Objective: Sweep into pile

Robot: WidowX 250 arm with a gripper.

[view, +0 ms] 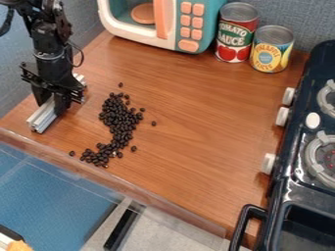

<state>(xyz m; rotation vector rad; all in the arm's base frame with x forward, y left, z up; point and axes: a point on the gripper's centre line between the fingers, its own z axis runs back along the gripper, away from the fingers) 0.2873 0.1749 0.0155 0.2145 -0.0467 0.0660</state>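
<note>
Brown wood-grain counter (pixel 209 112) bears small black beans (pixel 119 120) left of centre, strung out picture-right of the black two-finger gripper (pixel 52 104), clamped on a silver metal bar (pixel 43 118) roughly parallel to their strip.

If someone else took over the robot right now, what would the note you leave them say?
Gripper: closed on the metal bar, beside the beans, on the picture's left.
Beans: in a curved band on the counter, thick in the middle and trailing towards the picture's lower left. A few lie loose around it.
Done: most beans lie close together, and the bar is in hand.
Left: sweep the band and the loose beans into one compact pile.
</note>
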